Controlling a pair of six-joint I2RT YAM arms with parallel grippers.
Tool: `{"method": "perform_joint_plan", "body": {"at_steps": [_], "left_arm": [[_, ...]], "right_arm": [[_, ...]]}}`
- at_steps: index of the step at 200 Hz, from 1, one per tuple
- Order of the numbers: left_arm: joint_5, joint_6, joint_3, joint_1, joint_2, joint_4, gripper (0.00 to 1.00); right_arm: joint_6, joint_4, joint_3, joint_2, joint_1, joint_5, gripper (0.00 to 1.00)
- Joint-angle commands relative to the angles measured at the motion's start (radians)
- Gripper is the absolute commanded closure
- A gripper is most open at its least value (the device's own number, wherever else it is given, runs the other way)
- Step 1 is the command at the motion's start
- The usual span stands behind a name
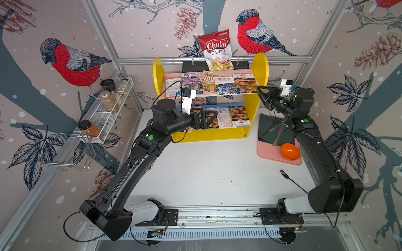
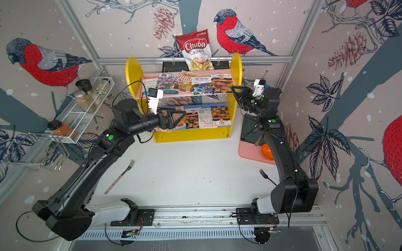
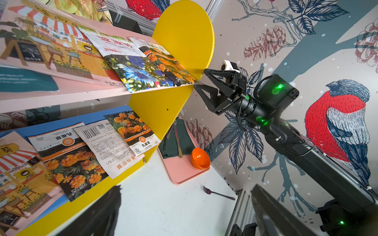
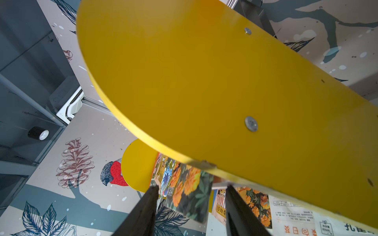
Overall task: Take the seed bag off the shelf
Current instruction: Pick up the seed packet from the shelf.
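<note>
Rack (image 1: pixel 113 106) with jars hangs on the left wall.

My left fingers (image 1: pixel 211 120) are spread wide and hold nothing. They sit level with the pink upper board of the shelf (image 1: pixel 260 65), out in front of it.

Pink upper board (image 3: pixel 61 90) carries a row of overlapping bags lying flat. A chips bag (image 1: pixel 216 50) stands behind them.

The seed bag (image 1: pixel 245 85), orange marigolds on black, is the rightmost in that row, beside the right yellow panel.
- Long axis runs back to front, slightly skewed.
- White header end points to the back wall, flower end to the front.
- Its front right corner overhangs the board's front edge.

My right fingers (image 3: pixel 199 78) are partly open and point at the shelf from its right front. One fingertip is above that overhanging corner and one below. The gap is plain in both wrist views, so the bag is not pinched. I cannot tell whether the corner brushes a finger.

On the counter (image 1: pixel 206 173), right of the shelf, a pink tray (image 1: pixel 272 156) holds an orange bowl (image 1: pixel 290 151). A fork (image 1: pixel 291 180) lies nearer the front.
</note>
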Motion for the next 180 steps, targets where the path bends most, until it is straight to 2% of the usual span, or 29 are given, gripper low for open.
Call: {"method": "perform_joint_plan", "body": {"at_steps": [1,85,180], "left_arm": [[-0.005,0.01,0.001,-0.003,-0.004,0.031,0.01],[-0.005,0.01,-0.003,-0.003,0.002,0.036,0.01],[-0.006,0.007,-0.007,-0.003,-0.002,0.037,0.01]], "right_arm": [[0.015,0.06,0.011,0.012,0.003,0.001,0.49],[0.047,0.097,0.029,0.041,0.007,-0.026,0.63],[0.045,0.097,0.014,0.026,0.004,-0.025,0.88]]}}
